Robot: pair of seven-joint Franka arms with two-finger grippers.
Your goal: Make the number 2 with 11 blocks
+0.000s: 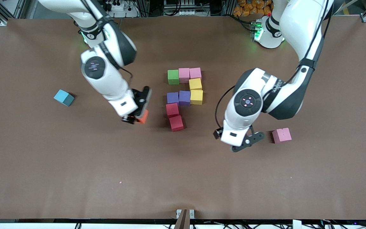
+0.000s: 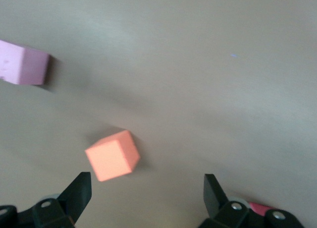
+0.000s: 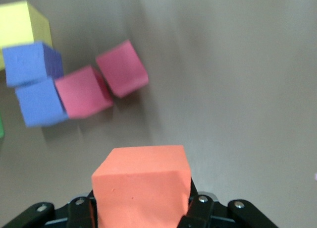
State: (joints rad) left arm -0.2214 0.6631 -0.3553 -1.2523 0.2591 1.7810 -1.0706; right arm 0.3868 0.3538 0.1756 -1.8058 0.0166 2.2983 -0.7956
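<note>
Nine blocks lie joined in the middle of the table. A green one (image 1: 172, 77) and two pink ones (image 1: 189, 73) form a row, with two yellow ones (image 1: 196, 90) leading down from it. Two purple ones (image 1: 178, 98) and two red ones (image 1: 174, 116) follow. My right gripper (image 1: 140, 118) is shut on an orange block (image 1: 144, 117) (image 3: 141, 183), beside the red blocks (image 3: 99, 84) toward the right arm's end. My left gripper (image 1: 248, 142) (image 2: 147, 183) hangs open toward the left arm's end. Under it lies a second orange block (image 2: 113, 155), just ahead of the jaws and hidden in the front view.
A light-blue cube (image 1: 64, 97) sits alone toward the right arm's end. A lone pink cube (image 1: 281, 135) (image 2: 25, 63) lies beside the left gripper, toward the left arm's end.
</note>
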